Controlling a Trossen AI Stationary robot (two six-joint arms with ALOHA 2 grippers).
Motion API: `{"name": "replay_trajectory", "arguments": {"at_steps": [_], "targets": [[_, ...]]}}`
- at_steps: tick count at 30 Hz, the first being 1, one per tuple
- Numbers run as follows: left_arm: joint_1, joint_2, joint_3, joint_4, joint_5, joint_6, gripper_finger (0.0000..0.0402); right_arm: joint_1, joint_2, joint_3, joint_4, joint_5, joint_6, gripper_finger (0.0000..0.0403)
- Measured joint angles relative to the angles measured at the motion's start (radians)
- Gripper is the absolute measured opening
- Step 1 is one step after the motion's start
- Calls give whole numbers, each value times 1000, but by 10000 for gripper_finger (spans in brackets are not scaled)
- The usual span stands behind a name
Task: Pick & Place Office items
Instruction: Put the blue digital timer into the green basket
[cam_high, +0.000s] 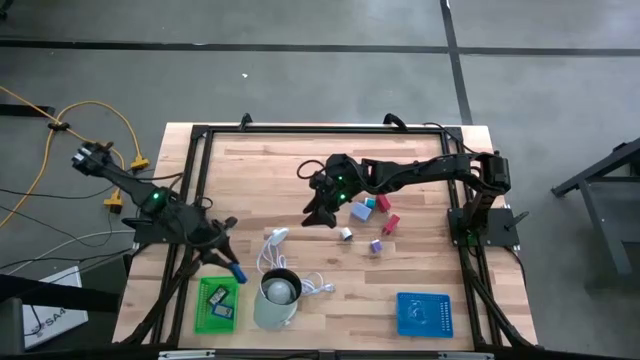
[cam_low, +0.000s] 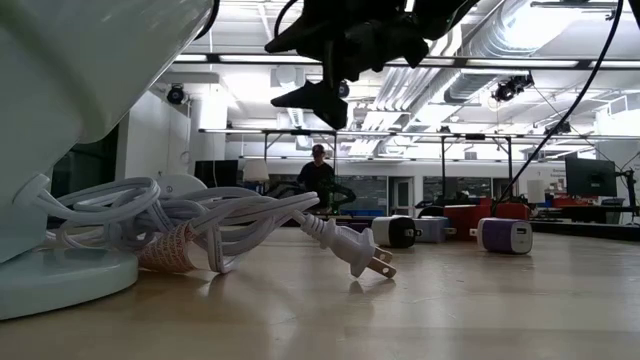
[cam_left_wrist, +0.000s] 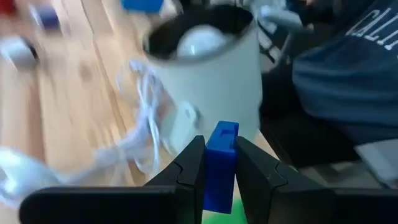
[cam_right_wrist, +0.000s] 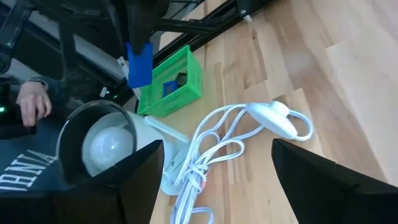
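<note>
My left gripper hangs over the near left of the table, above the green tray, shut on a small blue office item. The tray has a few small pieces inside. My right gripper is open and hovers mid-table, above the wood beside the white coiled cable. It touches nothing. To its right several loose office items lie on the wood: a cyan one, a blue one, a red one, a white one and a purple one. My left gripper pinches the blue office item between its two fingers, which rest on its flat sides. The fingers slant down toward the near right, and the item's free end sticks out below them. It is lifted clear, over the green tray's edge.
The pale grey-green cup stands near the table's front edge, just right of the green tray, with the cable's plug lying beside it. A blue tray sits at the near right. A person's hand shows beyond the near edge.
</note>
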Motion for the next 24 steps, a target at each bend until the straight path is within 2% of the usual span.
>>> {"name": "replay_trajectory", "arguments": {"at_steps": [4,17,24], "targets": [[-27,-6,0,-62,3,-74,62,0,0,0,0,46,0,285],[-106,-5,0,-66,5,-136,62,2,0,0,1,263,-1,285],[-106,-5,4,-73,5,-174,62,2,0,0,1,310,-1,285]]}}
